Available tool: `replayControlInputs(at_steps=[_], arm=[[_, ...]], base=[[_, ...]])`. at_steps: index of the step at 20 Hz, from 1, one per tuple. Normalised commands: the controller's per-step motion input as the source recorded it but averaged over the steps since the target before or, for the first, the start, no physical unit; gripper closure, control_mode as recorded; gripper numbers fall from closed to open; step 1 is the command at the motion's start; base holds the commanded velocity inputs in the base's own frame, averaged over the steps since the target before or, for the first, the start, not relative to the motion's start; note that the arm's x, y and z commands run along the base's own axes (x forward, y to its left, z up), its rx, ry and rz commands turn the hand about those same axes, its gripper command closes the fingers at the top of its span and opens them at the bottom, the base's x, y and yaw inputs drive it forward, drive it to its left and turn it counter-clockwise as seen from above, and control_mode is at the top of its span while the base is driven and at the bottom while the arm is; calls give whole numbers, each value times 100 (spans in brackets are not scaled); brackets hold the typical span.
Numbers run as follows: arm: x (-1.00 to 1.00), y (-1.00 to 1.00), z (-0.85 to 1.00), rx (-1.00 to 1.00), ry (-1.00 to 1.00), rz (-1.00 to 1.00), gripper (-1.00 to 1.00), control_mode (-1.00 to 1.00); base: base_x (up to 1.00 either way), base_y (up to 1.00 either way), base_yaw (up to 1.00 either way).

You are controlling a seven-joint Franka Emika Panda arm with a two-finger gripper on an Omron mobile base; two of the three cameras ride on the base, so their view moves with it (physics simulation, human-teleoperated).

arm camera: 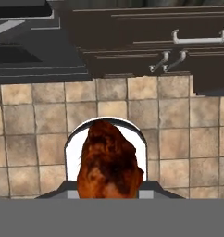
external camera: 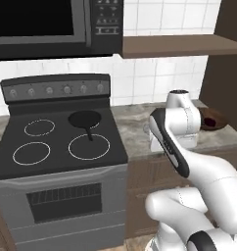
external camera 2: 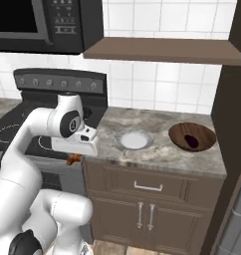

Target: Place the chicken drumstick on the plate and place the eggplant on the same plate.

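Note:
My gripper (external camera 2: 73, 158) points down just off the counter's front edge, at the seam between stove and cabinet, and is shut on the chicken drumstick (external camera 2: 72, 160). In the hand view the orange-brown drumstick (arm camera: 109, 166) hangs over the tiled floor and hides the fingertips. To the right of the hand, the plate (external camera 2: 134, 140), whitish with a grey rim, lies on the stone counter. The dark purple eggplant (external camera 2: 191, 141) rests in a brown bowl (external camera 2: 192, 130) further right, and the same bowl (external camera: 214, 120) shows in the left base view behind the arm.
A black frying pan (external camera: 85, 118) sits on the stove's (external camera: 57, 142) back right burner. A microwave (external camera: 52, 27) and a brown shelf (external camera 2: 162, 51) hang above. Cabinet doors with handles (arm camera: 171, 61) and a tiled floor (arm camera: 35, 129) lie below the hand. A dark wall panel bounds the counter's right end.

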Motion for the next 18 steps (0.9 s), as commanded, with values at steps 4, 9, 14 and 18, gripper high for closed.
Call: replayControlInputs(at_steps=[4,9,14,18], arm=[[0,0,0,0,0,0,100,100],[0,0,0,0,0,0,100,100],[0,0,0,0,0,0,100,100],[0,0,0,0,0,0,100,100]], base=[[2,-73,0],[40,-2,0],[56,-12,-1],[24,-37,-12]])
